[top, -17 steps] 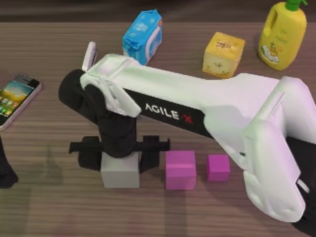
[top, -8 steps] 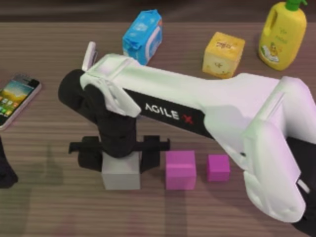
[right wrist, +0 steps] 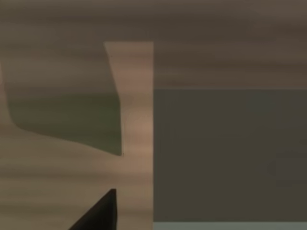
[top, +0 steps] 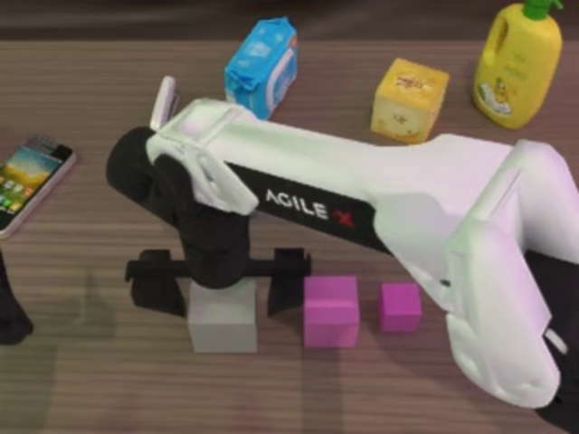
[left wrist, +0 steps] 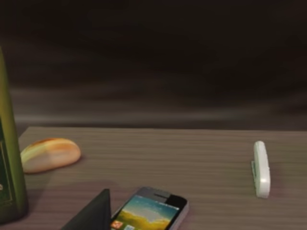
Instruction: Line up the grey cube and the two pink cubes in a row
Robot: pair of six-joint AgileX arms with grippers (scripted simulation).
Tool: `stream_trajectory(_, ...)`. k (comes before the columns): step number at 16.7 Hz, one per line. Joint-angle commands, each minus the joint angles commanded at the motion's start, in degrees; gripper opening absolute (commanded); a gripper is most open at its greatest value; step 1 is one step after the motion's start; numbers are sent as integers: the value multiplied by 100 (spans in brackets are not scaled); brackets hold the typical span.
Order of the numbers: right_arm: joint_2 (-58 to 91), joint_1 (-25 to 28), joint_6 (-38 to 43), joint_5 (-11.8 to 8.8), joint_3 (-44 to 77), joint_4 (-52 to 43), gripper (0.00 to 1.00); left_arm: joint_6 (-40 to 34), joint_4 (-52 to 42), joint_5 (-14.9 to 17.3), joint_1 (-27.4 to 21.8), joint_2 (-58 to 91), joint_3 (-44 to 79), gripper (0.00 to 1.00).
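On a wood-grain bench, the right gripper of an AgileX pair hangs directly over the grey cube, its black fingers spread wide to either side of the block and, from above, clear of its faces rather than pinching it. The grey cube sits on the bench at the left end of a line, the larger pink cube just beside it across a narrow gap and the smaller pink cube just beyond that, all three level with one another from left to right. Judged from this layout, the row the task asks for looks essentially formed; what seems left is for the right arm to lift away without nudging the grey cube. The left gripper is parked at the bench's left edge, barely in view, and whether it is spread cannot be told. A phone, a blue packet, a yellow printed box and a yellow bottle lie well apart from the row.
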Motion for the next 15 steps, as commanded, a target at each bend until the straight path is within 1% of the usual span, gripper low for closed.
stream_trajectory(5,18,-9,3,-4,96,-94,100,0,0,0,0,0,0,100)
stream_trajectory(12,181,39,5,-8,1643,-1457,100,0,0,0,0,0,0,100)
stream_trajectory(15,194,38,-1,3,1958,-1766,100,0,0,0,0,0,0,100)
